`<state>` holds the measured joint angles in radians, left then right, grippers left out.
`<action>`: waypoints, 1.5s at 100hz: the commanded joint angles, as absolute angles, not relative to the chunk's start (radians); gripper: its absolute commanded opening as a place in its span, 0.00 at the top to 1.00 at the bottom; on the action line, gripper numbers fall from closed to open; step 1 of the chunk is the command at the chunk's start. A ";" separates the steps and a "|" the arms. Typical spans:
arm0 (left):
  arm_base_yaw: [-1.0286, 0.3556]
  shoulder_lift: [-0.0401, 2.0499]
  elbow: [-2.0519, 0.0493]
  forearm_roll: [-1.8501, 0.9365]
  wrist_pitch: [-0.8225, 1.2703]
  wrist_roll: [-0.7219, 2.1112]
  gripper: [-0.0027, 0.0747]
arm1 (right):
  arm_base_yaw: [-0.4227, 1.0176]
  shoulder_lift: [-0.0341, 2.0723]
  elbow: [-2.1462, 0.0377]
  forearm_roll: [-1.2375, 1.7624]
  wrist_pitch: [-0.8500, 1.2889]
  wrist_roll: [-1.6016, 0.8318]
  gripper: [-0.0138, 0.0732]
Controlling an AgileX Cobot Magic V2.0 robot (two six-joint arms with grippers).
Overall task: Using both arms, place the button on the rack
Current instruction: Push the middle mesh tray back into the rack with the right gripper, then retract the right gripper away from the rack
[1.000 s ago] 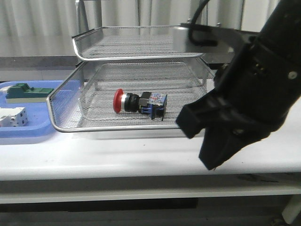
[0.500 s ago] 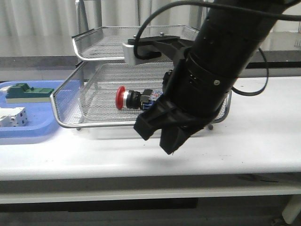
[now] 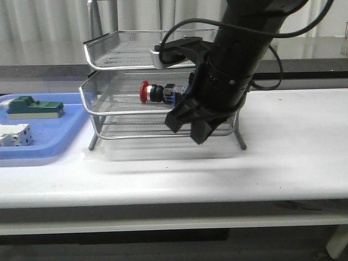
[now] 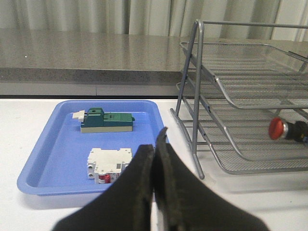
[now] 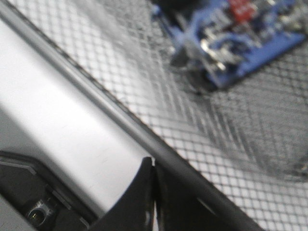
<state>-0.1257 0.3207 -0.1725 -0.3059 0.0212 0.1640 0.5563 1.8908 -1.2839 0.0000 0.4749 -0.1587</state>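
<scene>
1. We see the button [image 3: 159,92] lying on its side in the middle tier of the rack [image 3: 109,54], near that tier's front edge.
2. Our right gripper [image 3: 187,126], fingers clenched on nothing, hangs before the rack's front.
3. Our left gripper [image 4: 155,144] is clenched too, empty.

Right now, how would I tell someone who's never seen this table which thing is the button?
Find the silver wire-mesh rack in the middle of the white table. The button lies on its side in the middle tray, the only thing on the rack. Its red mushroom cap sets it apart from the green and white parts on the blue tray.
</scene>
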 commanded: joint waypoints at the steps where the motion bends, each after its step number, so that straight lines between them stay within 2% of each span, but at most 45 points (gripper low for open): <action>1: -0.124 0.328 -0.203 -0.314 -0.056 0.157 0.99 | 0.515 1.863 -1.360 -0.038 0.402 -0.166 0.92; 38: -0.124 0.328 -0.203 -0.314 -0.056 0.157 0.99 | 0.495 1.868 -1.389 0.000 0.542 -0.158 0.92; 62: -0.124 0.328 -0.203 -0.314 -0.056 0.157 0.99 | 0.466 1.763 -1.315 0.000 0.555 -0.122 0.92; 116: -0.124 0.328 -0.203 -0.314 -0.056 0.157 0.99 | 0.161 1.170 -0.912 0.000 0.397 -0.049 0.92; 150: -0.124 0.328 -0.203 -0.314 -0.056 0.157 0.99 | 0.103 0.776 -0.635 0.000 0.277 -0.049 0.92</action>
<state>-0.1257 0.3207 -0.1725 -0.3059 0.0212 0.1640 0.1108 0.8602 -0.6582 0.0000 0.3767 -0.0490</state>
